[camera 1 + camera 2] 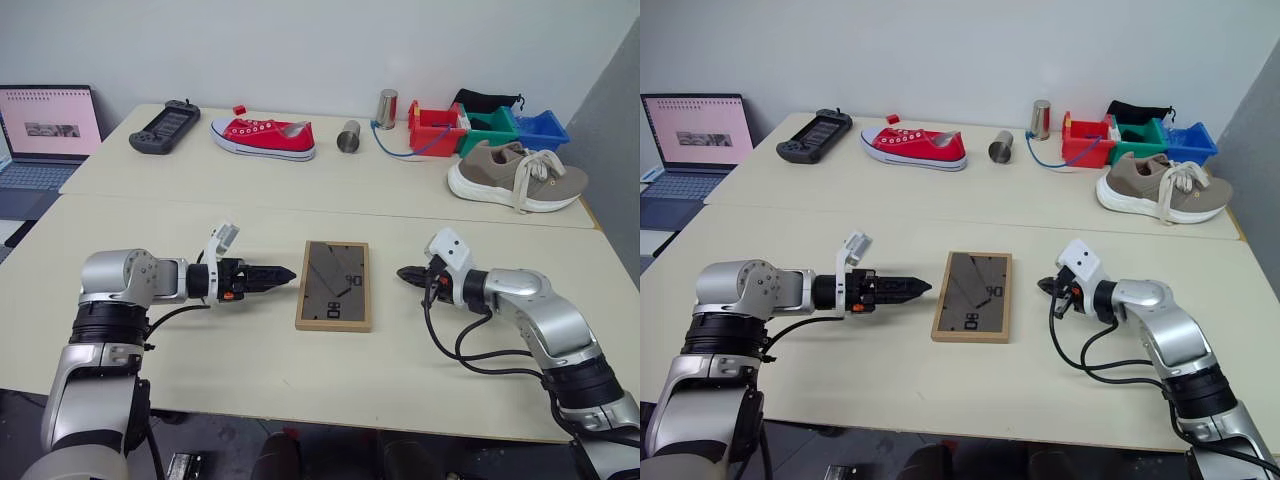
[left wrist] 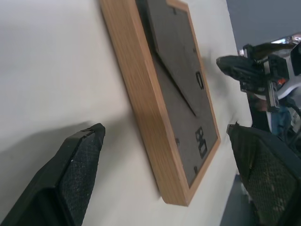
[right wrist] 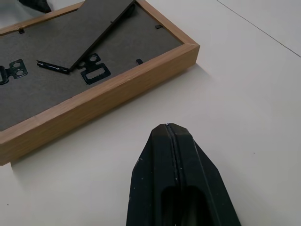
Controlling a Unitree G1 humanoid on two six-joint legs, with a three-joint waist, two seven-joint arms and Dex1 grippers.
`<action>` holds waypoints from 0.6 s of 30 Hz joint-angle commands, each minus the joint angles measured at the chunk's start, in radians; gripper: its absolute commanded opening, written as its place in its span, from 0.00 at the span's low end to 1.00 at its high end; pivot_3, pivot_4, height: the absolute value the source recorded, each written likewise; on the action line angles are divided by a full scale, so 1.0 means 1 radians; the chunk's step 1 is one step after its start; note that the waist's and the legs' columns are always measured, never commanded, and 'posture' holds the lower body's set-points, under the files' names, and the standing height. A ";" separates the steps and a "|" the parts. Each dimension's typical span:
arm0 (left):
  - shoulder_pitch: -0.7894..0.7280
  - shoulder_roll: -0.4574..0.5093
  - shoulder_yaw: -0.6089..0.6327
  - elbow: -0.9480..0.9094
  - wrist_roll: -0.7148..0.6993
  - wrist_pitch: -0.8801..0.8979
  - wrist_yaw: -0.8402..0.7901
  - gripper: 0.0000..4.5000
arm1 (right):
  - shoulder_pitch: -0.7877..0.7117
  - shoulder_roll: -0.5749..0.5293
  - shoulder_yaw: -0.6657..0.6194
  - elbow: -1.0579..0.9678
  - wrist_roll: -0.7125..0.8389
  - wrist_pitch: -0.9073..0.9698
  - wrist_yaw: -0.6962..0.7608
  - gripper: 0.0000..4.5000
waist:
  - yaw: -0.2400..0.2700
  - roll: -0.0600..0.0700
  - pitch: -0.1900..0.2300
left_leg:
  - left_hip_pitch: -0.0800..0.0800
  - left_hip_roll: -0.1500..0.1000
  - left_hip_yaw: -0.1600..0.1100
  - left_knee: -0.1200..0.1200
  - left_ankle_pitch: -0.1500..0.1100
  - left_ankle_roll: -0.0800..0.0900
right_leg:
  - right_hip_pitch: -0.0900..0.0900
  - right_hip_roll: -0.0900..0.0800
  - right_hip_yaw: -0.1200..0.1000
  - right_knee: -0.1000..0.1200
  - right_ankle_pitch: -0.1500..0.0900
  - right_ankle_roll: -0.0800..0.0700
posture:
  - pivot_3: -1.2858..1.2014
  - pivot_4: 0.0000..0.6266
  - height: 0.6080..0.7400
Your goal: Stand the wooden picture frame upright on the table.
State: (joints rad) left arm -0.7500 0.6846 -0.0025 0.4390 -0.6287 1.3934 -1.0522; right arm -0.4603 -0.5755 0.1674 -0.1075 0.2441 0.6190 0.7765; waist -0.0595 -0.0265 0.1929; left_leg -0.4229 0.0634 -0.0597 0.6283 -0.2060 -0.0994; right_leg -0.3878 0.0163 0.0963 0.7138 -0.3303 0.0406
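The wooden picture frame (image 1: 335,285) lies flat, back side up, in the middle of the near slab of the table (image 1: 200,370). Its dark backing panel carries black hangers and a stand flap. My left gripper (image 1: 288,272) points at the frame's left edge from a short way off. In the left wrist view its fingers (image 2: 80,165) stand wide open beside the wooden border (image 2: 155,108), with nothing between them. My right gripper (image 1: 403,272) is shut and empty. It points at the frame's right edge (image 3: 94,101) across a small gap.
On the far slab lie a black game controller (image 1: 165,125), a red sneaker (image 1: 263,137), two metal cans (image 1: 348,136), colored bins (image 1: 487,128) and a beige shoe (image 1: 515,178). A laptop (image 1: 45,135) stands at the far left. A seam (image 1: 330,212) runs between the slabs.
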 commanded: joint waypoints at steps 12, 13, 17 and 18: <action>-0.063 -0.072 -0.124 0.122 0.033 -0.005 -0.055 1.00 | -0.024 0.094 0.077 -0.046 -0.041 0.014 -0.038 0.00 | 0.008 0.000 -0.001 | 0.000 -0.001 0.000 0.000 0.000 0.000 | 0.001 -0.001 0.000 0.000 0.000 0.000 | 0.52 0.24 1.00; -0.063 -0.075 -0.126 0.124 0.034 -0.010 -0.057 1.00 | -0.025 0.100 0.084 -0.046 -0.043 0.014 -0.038 0.00 | 0.009 0.000 -0.001 | 0.000 -0.001 0.000 0.001 0.000 0.000 | 0.002 -0.001 0.000 0.000 0.000 0.000 | 0.52 0.24 1.00; -0.055 -0.081 -0.142 0.112 0.038 -0.029 -0.074 1.00 | -0.045 0.138 0.106 -0.035 -0.049 0.016 -0.047 0.00 | 0.009 0.000 -0.001 | 0.001 -0.001 0.000 0.001 0.000 0.000 | 0.002 -0.001 0.000 0.000 0.000 0.000 | 0.52 0.24 1.00; -0.054 -0.082 -0.143 0.109 0.038 -0.031 -0.076 1.00 | -0.050 0.147 0.108 -0.032 -0.052 0.017 -0.048 0.00 | 0.008 0.001 -0.001 | 0.001 -0.001 0.000 0.001 0.000 0.000 | 0.002 -0.001 0.000 0.000 0.000 0.000 | 0.52 0.24 1.00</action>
State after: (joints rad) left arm -0.8194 0.6249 -0.1111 0.5478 -0.6112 1.3676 -1.1285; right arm -0.4735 -0.4486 0.2639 -0.1106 0.1848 0.6452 0.7307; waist -0.0513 -0.0258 0.1919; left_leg -0.4218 0.0624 -0.0599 0.6288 -0.2060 -0.0994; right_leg -0.3862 0.0157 0.0964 0.7136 -0.3304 0.0406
